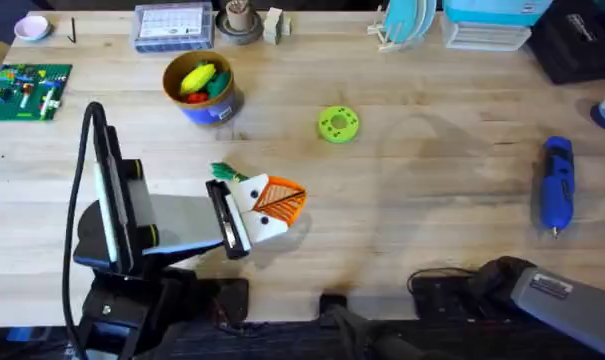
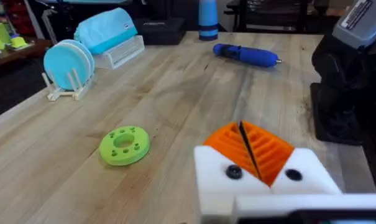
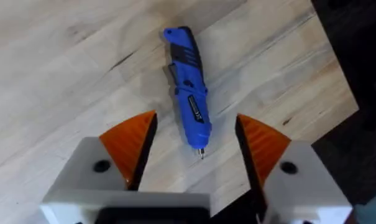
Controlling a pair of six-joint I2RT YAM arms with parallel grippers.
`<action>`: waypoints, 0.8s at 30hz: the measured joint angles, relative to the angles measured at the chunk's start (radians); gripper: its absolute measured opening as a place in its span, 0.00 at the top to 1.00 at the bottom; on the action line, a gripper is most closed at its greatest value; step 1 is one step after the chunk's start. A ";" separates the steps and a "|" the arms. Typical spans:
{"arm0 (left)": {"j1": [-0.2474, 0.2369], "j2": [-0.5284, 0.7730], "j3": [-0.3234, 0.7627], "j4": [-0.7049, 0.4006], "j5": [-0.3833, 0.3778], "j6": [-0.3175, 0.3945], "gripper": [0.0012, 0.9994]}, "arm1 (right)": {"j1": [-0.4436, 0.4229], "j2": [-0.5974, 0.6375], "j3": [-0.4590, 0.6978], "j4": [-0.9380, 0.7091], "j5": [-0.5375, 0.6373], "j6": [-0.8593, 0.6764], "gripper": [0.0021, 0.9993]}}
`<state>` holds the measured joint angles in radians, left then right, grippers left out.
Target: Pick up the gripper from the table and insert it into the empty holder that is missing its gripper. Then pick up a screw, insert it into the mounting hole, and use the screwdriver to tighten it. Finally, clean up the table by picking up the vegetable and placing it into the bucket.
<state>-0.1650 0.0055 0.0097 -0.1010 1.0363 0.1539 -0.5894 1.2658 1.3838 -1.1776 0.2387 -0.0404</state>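
My left gripper (image 1: 287, 200) rests low over the table's middle, its white fingers' orange ribbed pads pressed together (image 2: 245, 142), shut with nothing seen between them. Just behind it, the vegetable's green leafy end (image 1: 222, 172) pokes out; its body is hidden. The blue bucket (image 1: 200, 88), holding yellow, green and red toy food, stands further back left. The blue screwdriver (image 1: 557, 185) lies at the right, bit toward the front. It appears on the wood beyond my open right gripper (image 3: 197, 121), untouched. The loose gripper, holder and screw are out of view.
A flat green ring disc (image 1: 337, 124) lies mid-table, also ahead of the left fingers (image 2: 124, 146). At the left edge is a green circuit board; along the back edge are a parts box (image 1: 172, 25) and a blue plate rack (image 1: 407, 22). My right arm (image 1: 527, 285) sits low at the front right.
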 joint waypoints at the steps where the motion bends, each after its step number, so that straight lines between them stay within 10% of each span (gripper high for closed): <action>1: 0.000 0.000 0.000 0.000 0.000 0.000 1.00 | -0.003 0.016 0.000 -0.003 0.003 -0.017 0.15; 24: 0.000 0.000 0.000 0.000 0.000 0.000 1.00 | -0.288 0.437 0.000 0.132 -0.312 -0.368 0.15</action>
<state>-0.1650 0.0055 0.0097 -0.1009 1.0363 0.1543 -0.8776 1.7033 1.3834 -1.0461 -0.0731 -0.4081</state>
